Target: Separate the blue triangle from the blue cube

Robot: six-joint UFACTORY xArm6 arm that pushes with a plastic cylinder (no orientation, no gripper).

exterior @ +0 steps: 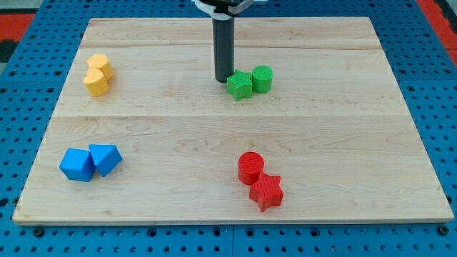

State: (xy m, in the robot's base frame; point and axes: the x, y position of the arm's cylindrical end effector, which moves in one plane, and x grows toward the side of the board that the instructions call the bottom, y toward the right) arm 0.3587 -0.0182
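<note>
Separation not yet beginning: blue triangle touching blue cube, sitting well toward the view's bottom-left from my tip; cannot tell claw state, none showing.

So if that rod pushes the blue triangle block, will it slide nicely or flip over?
The blue triangle sits low and flat-based, so it probably slides rather than tips. Its slanted sides may make it spin under an off-centre push. It touches the blue cube, so pushing from the right would likely drag both. My tip is far away.

Pale wooden board of joined planks, even light; blue perforated surface around it; red corner patches
</note>
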